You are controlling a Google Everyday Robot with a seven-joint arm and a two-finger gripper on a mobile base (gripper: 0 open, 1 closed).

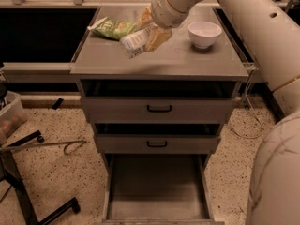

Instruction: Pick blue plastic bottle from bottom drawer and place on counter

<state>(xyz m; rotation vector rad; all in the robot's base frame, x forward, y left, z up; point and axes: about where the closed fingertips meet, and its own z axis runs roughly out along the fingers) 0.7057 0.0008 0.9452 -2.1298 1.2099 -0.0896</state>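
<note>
The blue plastic bottle (135,43) is a clear greyish bottle with a pale label. It lies tilted, base end down to the left, just over the left middle of the counter (187,62). I cannot tell whether it touches the top. My gripper (151,34) reaches down from the big white arm and is shut on the bottle's right end, with yellowish fingers (159,37) around it. The bottom drawer (157,186) is pulled open and its flat floor is bare.
A green snack bag (112,28) lies on the counter's back left, right behind the bottle. A white bowl (204,33) stands at the back right. The two upper drawers (158,109) are shut. A black stand leg (28,205) is on the floor at left.
</note>
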